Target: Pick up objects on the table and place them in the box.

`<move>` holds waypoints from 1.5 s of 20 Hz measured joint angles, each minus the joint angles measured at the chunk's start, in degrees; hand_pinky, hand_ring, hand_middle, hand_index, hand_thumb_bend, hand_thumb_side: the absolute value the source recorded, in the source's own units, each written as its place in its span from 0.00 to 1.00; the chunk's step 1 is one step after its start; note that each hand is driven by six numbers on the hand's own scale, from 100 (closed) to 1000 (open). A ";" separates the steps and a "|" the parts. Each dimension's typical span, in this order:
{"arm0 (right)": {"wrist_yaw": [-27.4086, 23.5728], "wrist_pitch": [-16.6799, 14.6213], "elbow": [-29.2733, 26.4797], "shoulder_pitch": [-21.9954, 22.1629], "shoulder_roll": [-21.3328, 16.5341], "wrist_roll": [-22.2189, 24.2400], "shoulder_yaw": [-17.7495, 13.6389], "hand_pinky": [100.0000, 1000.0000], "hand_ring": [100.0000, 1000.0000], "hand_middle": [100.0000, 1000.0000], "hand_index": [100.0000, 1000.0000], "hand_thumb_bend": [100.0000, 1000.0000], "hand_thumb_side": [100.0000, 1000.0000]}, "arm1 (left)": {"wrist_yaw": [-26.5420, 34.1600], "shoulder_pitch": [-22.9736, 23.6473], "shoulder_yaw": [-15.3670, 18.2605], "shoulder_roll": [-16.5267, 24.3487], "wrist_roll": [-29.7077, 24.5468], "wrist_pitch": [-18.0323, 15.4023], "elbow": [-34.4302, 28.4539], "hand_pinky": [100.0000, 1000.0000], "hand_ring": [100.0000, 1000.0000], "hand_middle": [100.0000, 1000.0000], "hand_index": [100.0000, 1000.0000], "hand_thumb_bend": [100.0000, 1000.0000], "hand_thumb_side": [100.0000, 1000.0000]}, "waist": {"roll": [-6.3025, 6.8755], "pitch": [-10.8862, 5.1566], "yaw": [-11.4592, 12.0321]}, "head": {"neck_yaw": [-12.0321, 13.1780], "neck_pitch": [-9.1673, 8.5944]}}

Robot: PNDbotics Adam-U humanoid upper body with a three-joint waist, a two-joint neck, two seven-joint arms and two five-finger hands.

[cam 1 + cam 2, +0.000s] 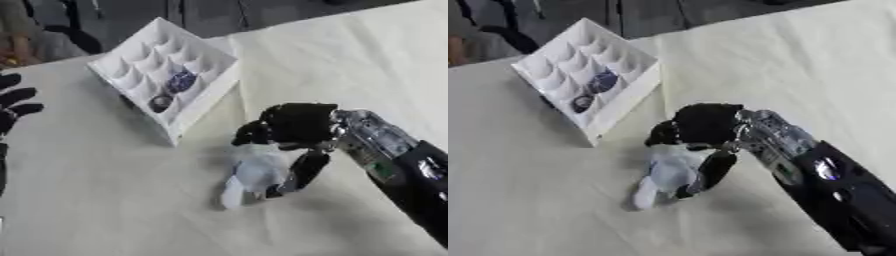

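Evidently the pick was under way: the right hand (pixel 297 125) had its fingers (pixel 306 170) curled around a pale crumpled object (pixel 254 172) on the counter (pixel 105 200), near the white box (pixel 166 75). Next, lifting and carrying it there.

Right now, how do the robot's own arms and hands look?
The right hand has glossy black fingers and a black back; its wrist is silver metal, its forearm black with a small green mark. The left hand shows only black fingers at the view's left edge.

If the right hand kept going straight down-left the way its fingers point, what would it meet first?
The right hand is already curled round the pale crumpled object; beyond it lies only bare table cloth, though depth is unclear.
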 measured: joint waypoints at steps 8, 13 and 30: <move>3.74 2.13 3.50 0.11 1.51 -9.35 0.34 0.52 0.41 0.88 0.96 0.60 0.55 | 0.11 -0.20 -0.01 -0.02 -0.11 -0.10 0.00 0.72 0.78 0.79 0.89 0.16 0.99 | 0.00 0.48 0.20 | -0.19 0.00; 4.75 4.91 6.23 1.00 2.54 -15.76 0.78 0.49 0.39 0.88 0.96 0.52 0.54 | 0.11 -0.28 -0.01 -0.03 -0.15 -0.15 0.00 0.72 0.78 0.79 0.89 0.16 0.99 | 0.00 0.51 0.19 | -0.22 0.00; 1.70 7.68 2.22 5.90 -0.32 -15.35 4.09 0.40 0.21 0.70 0.75 0.43 0.58 | 0.09 -0.73 0.01 0.09 -0.13 -0.13 0.00 0.72 0.78 0.79 0.89 0.17 0.98 | -0.02 0.51 -0.87 | 0.13 0.00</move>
